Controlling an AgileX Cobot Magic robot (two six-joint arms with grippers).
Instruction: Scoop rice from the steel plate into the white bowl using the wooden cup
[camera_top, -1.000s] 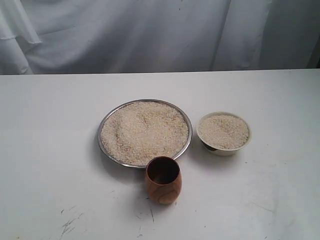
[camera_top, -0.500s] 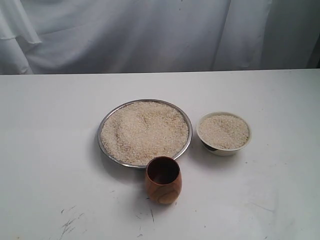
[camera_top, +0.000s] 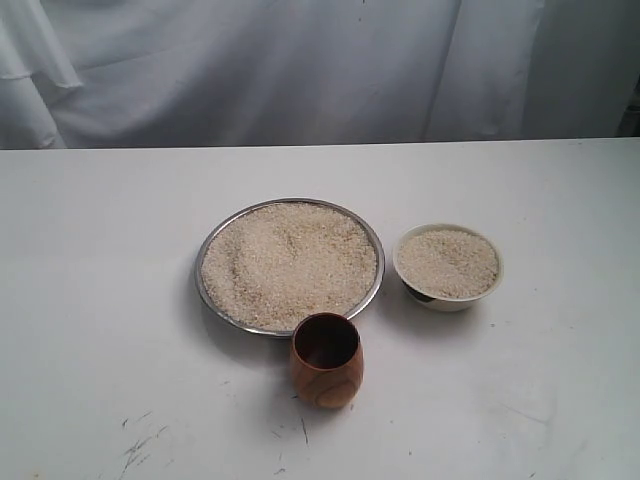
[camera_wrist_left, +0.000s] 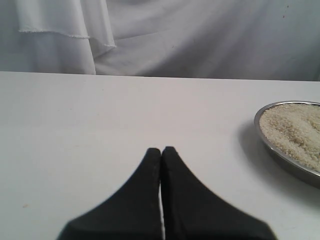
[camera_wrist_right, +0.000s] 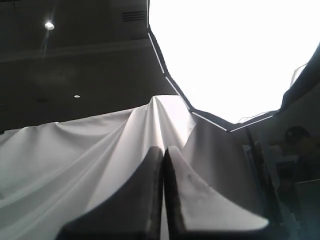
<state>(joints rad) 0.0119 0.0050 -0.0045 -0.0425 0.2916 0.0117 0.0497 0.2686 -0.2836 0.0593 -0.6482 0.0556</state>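
The steel plate (camera_top: 203, 295) lies mid-table, heaped with rice (camera_top: 290, 262). Right of it stands the white bowl (camera_top: 445, 298), filled with rice (camera_top: 447, 263) to near its rim. The wooden cup (camera_top: 326, 361) stands upright just in front of the plate, its dark inside showing. Neither gripper appears in the exterior view. In the left wrist view my left gripper (camera_wrist_left: 161, 150) is shut and empty, low over bare table, with the steel plate (camera_wrist_left: 280, 156) and its rice (camera_wrist_left: 295, 131) off to one side. My right gripper (camera_wrist_right: 163, 149) is shut, empty and points up at the cloth and ceiling.
A white table (camera_top: 100, 300) carries everything; dark scuff marks (camera_top: 140, 440) show near its front edge. A white cloth backdrop (camera_top: 300, 70) hangs behind the table's far edge. The right wrist view shows a bright ceiling panel (camera_wrist_right: 235, 55) and cloth (camera_wrist_right: 75, 155).
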